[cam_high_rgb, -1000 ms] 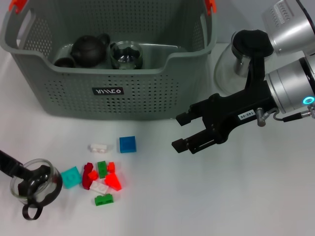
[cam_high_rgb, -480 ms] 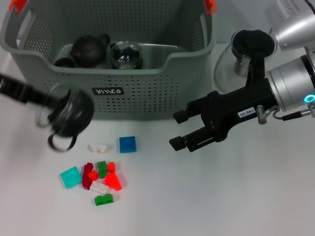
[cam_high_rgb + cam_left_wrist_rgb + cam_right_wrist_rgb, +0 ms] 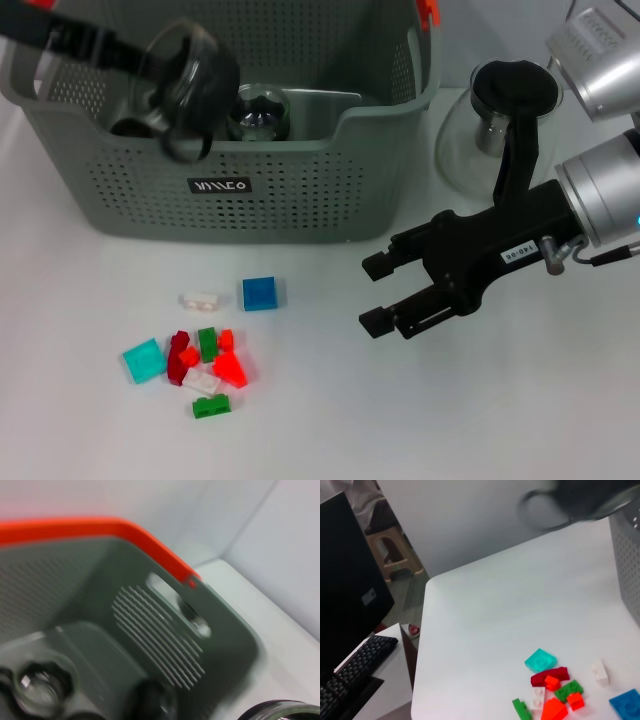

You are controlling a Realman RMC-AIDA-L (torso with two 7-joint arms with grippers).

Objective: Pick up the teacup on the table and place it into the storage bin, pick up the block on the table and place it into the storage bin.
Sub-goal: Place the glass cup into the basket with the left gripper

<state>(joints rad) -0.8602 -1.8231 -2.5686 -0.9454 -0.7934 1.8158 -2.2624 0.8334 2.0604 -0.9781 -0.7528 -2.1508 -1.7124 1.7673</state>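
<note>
The teacup (image 3: 190, 85) is held clamped in the left gripper (image 3: 150, 62) over the storage bin (image 3: 300, 190); a release inside is called for next. The right gripper (image 3: 372, 293) is poised, fingers apart, near the blue block (image 3: 260, 293).

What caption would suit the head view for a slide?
Left gripper carries a glass teacup over the storage bin; open right gripper waits near scattered blocks.

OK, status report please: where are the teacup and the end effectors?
Left end effector holds teacup above bin front rim. Right end effector open, hovering right of blocks. Nothing in the way.
</note>
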